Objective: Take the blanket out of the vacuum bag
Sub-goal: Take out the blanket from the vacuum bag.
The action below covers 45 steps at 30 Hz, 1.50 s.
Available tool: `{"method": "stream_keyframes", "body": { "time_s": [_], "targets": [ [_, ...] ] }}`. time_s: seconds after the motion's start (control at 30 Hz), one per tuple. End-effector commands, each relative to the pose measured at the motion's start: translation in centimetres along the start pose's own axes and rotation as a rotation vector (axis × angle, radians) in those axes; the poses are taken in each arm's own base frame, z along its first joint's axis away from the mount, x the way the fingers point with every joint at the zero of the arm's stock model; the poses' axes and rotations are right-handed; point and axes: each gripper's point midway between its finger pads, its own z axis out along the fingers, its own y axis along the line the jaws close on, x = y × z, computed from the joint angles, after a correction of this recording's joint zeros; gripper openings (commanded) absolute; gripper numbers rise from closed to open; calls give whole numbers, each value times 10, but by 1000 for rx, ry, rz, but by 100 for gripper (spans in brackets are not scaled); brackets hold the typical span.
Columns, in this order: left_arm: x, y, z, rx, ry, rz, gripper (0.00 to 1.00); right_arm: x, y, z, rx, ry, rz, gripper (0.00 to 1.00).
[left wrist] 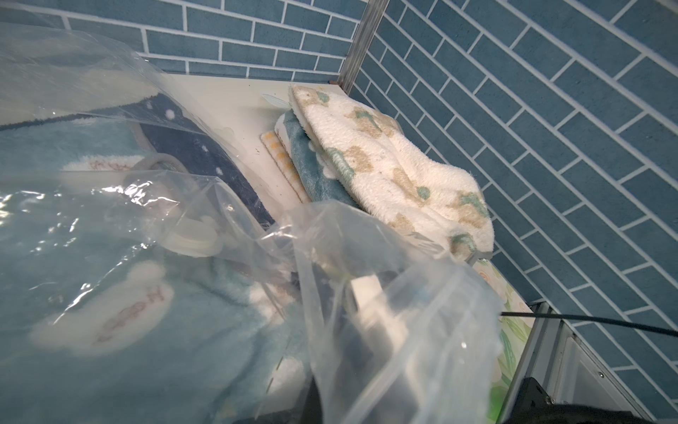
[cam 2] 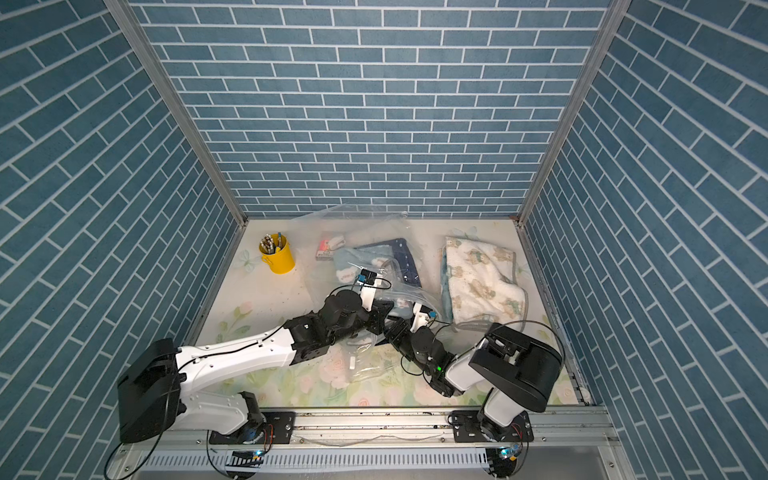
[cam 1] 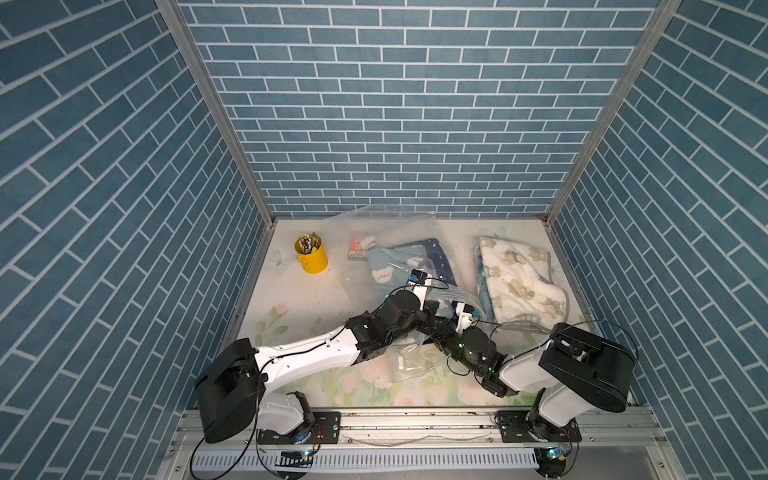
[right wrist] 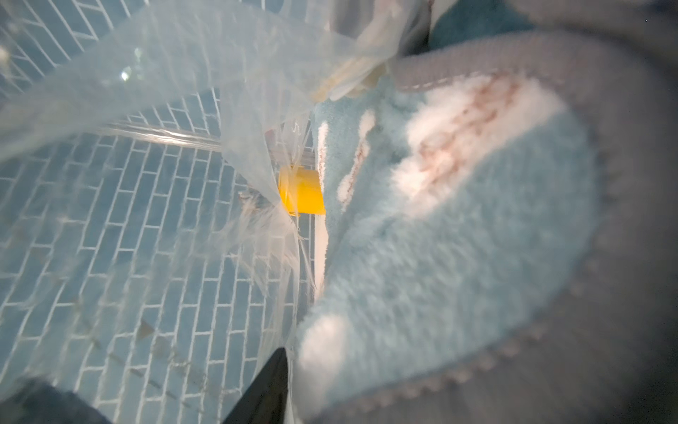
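Blanket (right wrist: 440,257): reddish lettering is showing on its white cloud patches (left wrist: 106,319), too blurred and turned to read. Nothing else is bearing legible text.

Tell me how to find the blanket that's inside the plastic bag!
Look at the middle of the flowery table, between the yellow pen cup and the stack of folded blankets. A big see-through vacuum bag lies there with the blanket inside. It is fluffy light blue with white patches, unlike the cream bear-print one lying uncovered on the stack.
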Motion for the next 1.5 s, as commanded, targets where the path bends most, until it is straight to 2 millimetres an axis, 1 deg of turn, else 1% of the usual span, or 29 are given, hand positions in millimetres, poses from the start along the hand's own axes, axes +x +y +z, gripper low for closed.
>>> {"method": "stream_keyframes", "body": {
  "time_s": [0.0, 0.07, 0.13, 0.23, 0.4, 0.5, 0.53, 0.6, 0.63, 0.67, 0.8, 0.97, 1.07, 1.17, 1.33, 1.47],
  "targets": [
    [-6, -7, 0, 24, -21, 9, 0, -8, 27, 6, -100, -59, 32, 53],
    [-7, -8, 0, 29, -25, 9, 0, -11, 29, 7, -104, -80, 32, 52],
    [-6, -8, 0, 29, -24, 9, 0, -10, 25, 14, -75, -81, 28, 52],
    [-8, -9, -1, 31, -31, 11, 0, -9, 25, 23, -68, -83, 28, 52],
    [-11, -9, -3, 23, -36, 20, 0, -5, 20, 31, -42, -74, 43, 46],
    [-15, -8, -5, 16, -44, 24, 0, -5, 18, 30, -41, -74, 45, 35],
    [-15, -7, -6, 12, -45, 24, 0, -6, 18, 29, -41, -76, 44, 30],
    [-18, -6, -8, 1, -54, 25, 0, -8, 21, 26, -52, -82, 44, 10],
    [-19, -5, -10, -4, -60, 24, 0, -8, 24, 25, -60, -81, 40, 2],
    [-21, -4, -11, -8, -65, 24, 0, -8, 27, 25, -69, -76, 35, 0],
    [-31, -5, -16, -19, -92, 25, 0, -9, 41, 18, -103, -67, 12, 0],
    [-42, 1, -19, -69, -124, 33, 0, -4, 60, 4, -168, -24, 1, 0],
    [-49, 4, -19, -93, -148, 35, 0, -1, 65, -8, -190, -3, 2, 0],
    [-54, 6, -17, -110, -168, 35, 0, 4, 66, -21, -200, 11, -1, 0],
    [-50, 8, -9, -121, -158, 31, 0, 9, 64, -40, -211, 27, -20, 0],
    [-47, 15, -6, -148, -169, 23, 0, 14, 75, -51, -248, 60, -81, 0]
  ]
}}
